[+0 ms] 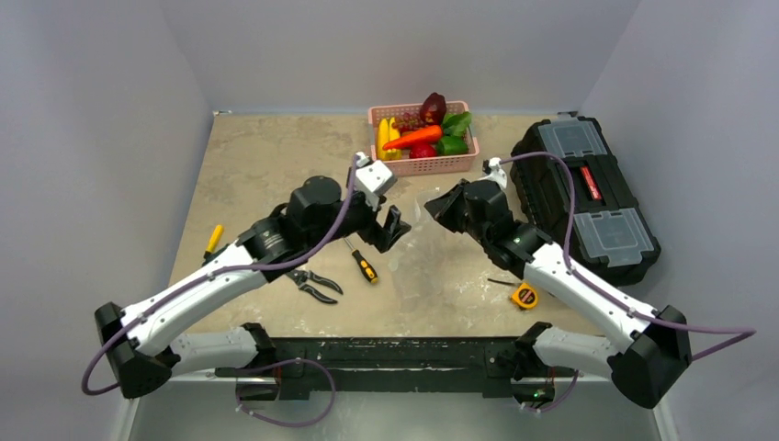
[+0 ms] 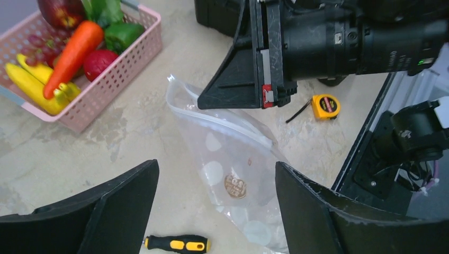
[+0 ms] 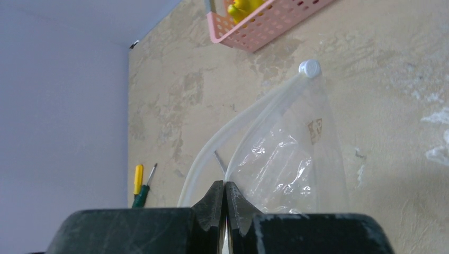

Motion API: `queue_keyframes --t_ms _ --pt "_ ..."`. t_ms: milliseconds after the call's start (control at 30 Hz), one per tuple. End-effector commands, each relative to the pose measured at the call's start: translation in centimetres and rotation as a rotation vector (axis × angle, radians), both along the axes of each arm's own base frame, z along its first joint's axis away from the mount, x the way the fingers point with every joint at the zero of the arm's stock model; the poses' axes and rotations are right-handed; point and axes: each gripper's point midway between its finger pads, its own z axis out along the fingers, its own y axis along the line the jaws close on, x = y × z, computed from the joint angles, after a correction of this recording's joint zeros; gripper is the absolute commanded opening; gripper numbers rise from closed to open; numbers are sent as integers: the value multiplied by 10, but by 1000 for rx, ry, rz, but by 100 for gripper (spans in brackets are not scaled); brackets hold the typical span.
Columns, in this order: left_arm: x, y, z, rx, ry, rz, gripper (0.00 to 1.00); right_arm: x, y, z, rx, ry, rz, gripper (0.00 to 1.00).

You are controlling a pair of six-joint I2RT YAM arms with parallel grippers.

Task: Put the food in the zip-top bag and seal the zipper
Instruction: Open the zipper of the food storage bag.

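The pink basket (image 1: 432,166) at the worktop's (image 1: 266,165) far edge holds the food (image 1: 418,136); the clear zip-top bag (image 1: 423,266) lies between the arms; the left tool (image 1: 395,230) hangs just beside it; the right tool (image 1: 432,210) meets its far edge; a black toolbox (image 1: 588,197) sits right; a screwdriver (image 1: 365,265), pliers (image 1: 312,283) and a tape measure (image 1: 524,295) lie nearer.

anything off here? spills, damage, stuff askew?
Nothing spilled or broken. The zip-top bag is crumpled with no food inside, its zipper lips bowed apart by the right claw, shut on the mouth edge; the left claw is open near it. Food all sits in the pink basket. Pliers, screwdriver and tape measure lie loose outside the toolbox.
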Motion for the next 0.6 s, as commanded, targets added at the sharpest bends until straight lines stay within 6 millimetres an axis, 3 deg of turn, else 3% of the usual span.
queue_keyframes --t_ms 0,167,300,433,567 --pt "-11 21 59 -171 -154 25 82 0 9 43 -54 -283 159 0" --pt "-5 49 75 -232 -213 151 90 -11 18 56 -136 -443 321 0" --pt "17 57 65 -205 -100 251 89 -17 22 68 -180 -541 391 0" --pt "29 43 45 -235 80 215 89 -17 17 75 -216 -578 383 0" --pt "33 21 22 -185 232 145 82 -17 14 74 -242 -571 374 0"
